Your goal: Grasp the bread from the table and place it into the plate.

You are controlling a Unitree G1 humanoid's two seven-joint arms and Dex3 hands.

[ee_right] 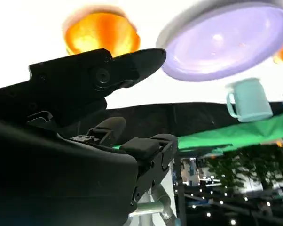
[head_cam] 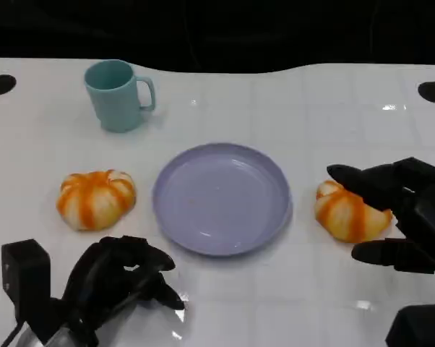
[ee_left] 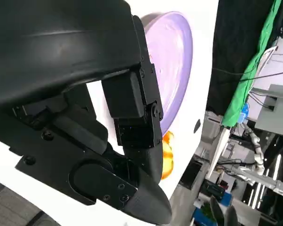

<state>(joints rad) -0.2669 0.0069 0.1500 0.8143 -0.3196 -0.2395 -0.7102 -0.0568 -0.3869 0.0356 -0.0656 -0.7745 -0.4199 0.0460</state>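
Fingers (head_cam: 355,176) of the right hand (head_cam: 402,213) are spread in the air above the right bread roll (head_cam: 347,213) on the table (head_cam: 275,94); not touching it yet, roll still on the table, just right of the purple plate (head_cam: 222,197). Left hand (head_cam: 120,278) sits low near the front edge, fingers curled in, holding nothing. Second roll (head_cam: 96,199) lies left of the plate, teal mug (head_cam: 118,95) behind.

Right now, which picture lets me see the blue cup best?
The head view: the cup stands whole and upright on the table, behind the plate, handle showing. The right wrist view shows it smaller and upside down, beyond the plate.
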